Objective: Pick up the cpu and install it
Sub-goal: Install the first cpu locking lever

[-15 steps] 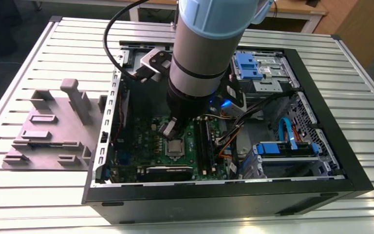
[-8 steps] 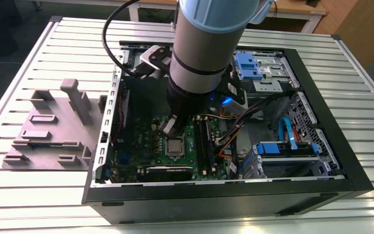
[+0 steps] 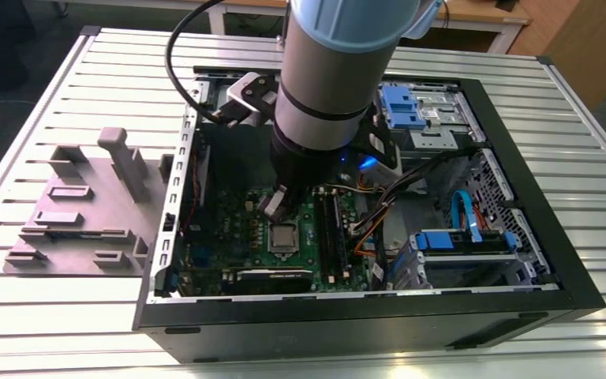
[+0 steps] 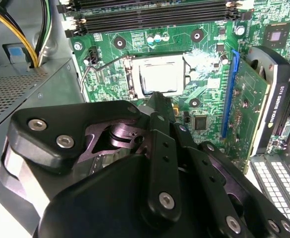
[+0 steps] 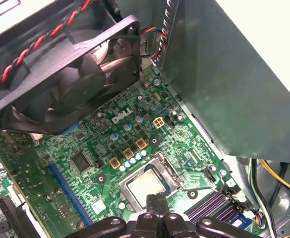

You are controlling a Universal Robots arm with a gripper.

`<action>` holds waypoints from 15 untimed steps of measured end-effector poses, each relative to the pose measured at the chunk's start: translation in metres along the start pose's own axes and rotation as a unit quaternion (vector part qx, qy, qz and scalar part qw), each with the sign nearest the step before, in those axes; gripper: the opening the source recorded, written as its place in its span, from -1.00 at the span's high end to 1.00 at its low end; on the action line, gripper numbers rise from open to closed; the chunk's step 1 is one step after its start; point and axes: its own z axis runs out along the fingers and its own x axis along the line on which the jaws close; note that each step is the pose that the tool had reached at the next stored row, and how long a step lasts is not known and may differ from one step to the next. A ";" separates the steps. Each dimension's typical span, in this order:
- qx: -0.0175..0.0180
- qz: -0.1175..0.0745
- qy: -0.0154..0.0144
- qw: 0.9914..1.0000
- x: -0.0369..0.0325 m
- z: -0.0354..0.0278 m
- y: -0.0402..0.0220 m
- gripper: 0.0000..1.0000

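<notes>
The cpu (image 4: 159,77) is a silvery square lying flat in the dark metal-framed socket (image 4: 133,74) on the green motherboard (image 4: 209,114). It also shows in the first wrist view as cpu (image 5: 145,184) and in the exterior view as cpu (image 3: 284,234). My gripper (image 4: 159,101) hangs just above the socket, its dark fingertips pressed together with nothing between them. From the first wrist view the gripper (image 5: 155,202) sits right beside the chip. A thin socket lever (image 4: 91,67) stands out to one side.
The work is inside an open computer case (image 3: 535,268) on a slatted table. Around the socket are a black fan (image 5: 70,74), memory slots (image 4: 154,12), an upright card (image 4: 263,89), a grey metal box (image 4: 26,94) and loose cables (image 3: 387,205). A grey fixture block (image 3: 82,205) stands outside.
</notes>
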 end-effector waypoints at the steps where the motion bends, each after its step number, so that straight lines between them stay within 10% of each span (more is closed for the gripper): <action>1: 0.000 0.000 0.000 1.000 0.0000 -0.0005 0.0001 0.80; 15: 0.000 0.013 -0.001 1.000 -0.0004 -0.0032 0.0006 0.80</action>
